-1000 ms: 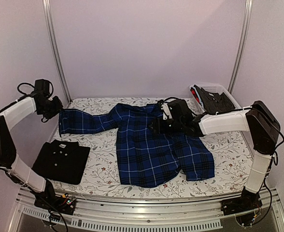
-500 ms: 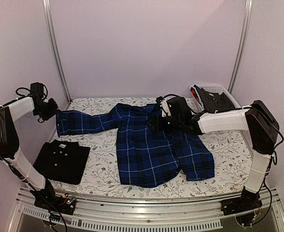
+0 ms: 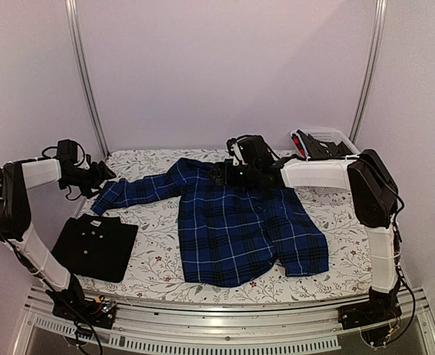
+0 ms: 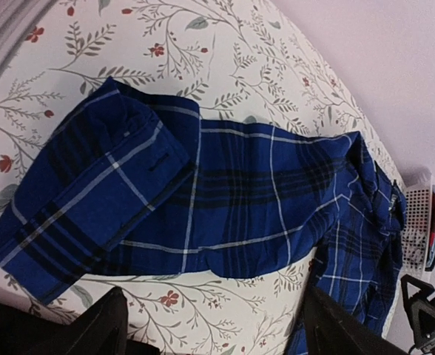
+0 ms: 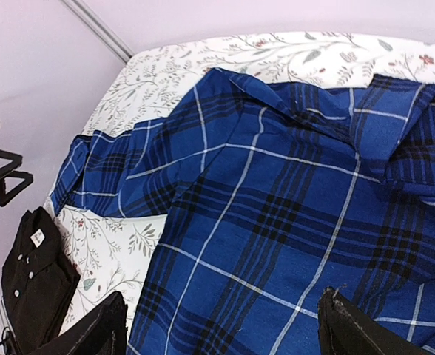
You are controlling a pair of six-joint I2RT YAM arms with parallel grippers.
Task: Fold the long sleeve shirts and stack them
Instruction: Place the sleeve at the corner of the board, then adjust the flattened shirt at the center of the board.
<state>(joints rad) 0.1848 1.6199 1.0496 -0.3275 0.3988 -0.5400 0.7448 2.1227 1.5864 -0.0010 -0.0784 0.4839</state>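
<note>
— Blue plaid shirt (image 3: 240, 229), top view: where does it lie?
— Spread flat on the middle of the desk (image 3: 351, 222), collar toward the far wall, one sleeve (image 3: 140, 191) reaching out to the left. The black shirt (image 3: 95, 248) lies folded at the near left, apart from it.
— Containers?
— One white lattice basket (image 3: 328, 137) at the far right corner. It holds dark cloth and something red; kind not resolvable.
— Arms?
— Left gripper (image 3: 103, 176) is at the sleeve's end. Right gripper (image 3: 221, 174) is over the collar area. Finger state is not readable from this view.
— Left wrist view?
— Left fingers (image 4: 92, 333) are spread, with nothing between them. The sleeve lies just beyond them on the floral desk cover, its cuff (image 4: 106, 185) doubled back on itself.
— Right wrist view?
— Right fingers (image 5: 99, 333) are spread wide over the plaid body and pinch nothing. Whether they touch the cloth, I cannot tell. The black shirt shows at lower left.
— Any writing?
— A small white label (image 5: 37, 237) at the black shirt's collar; too small to read.
</note>
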